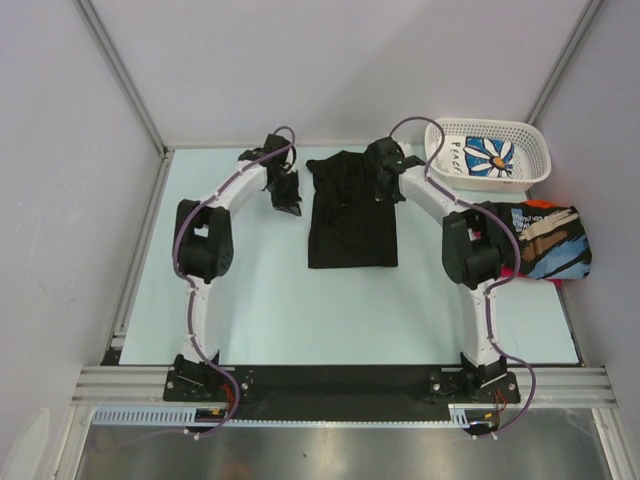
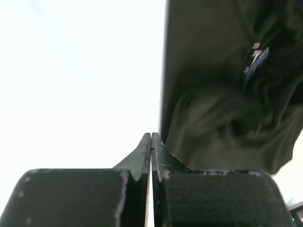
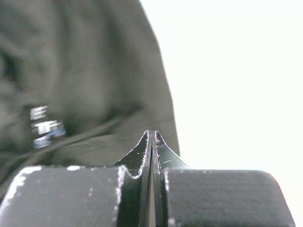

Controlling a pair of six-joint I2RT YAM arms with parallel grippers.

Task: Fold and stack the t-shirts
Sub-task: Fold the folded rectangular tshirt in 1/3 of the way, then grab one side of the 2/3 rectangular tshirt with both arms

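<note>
Seen from above, a black shirt (image 1: 350, 225) lies flat as a soft rectangle on the pale tabletop (image 1: 260, 300). A daisy-print shirt (image 1: 487, 155) sits in the white lattice basket (image 1: 537, 165), with a brush-stroke pile (image 1: 548, 240) at the right edge. Only the wrist cameras show the left pincer (image 2: 151, 138) and right pincer (image 3: 152, 135) closed and empty, rumpled dark cloth beside each.

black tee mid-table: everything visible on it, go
The black t-shirt is soft dark cloth with no print showing, lying flat on the pale table between the arms. Its near part forms a neat rectangle. The far end is rumpled, and the wrist views show a small white-and-blue label. The right gripper overlaps its far right corner, shut on nothing; contact unclear. The left gripper sits apart.
</note>
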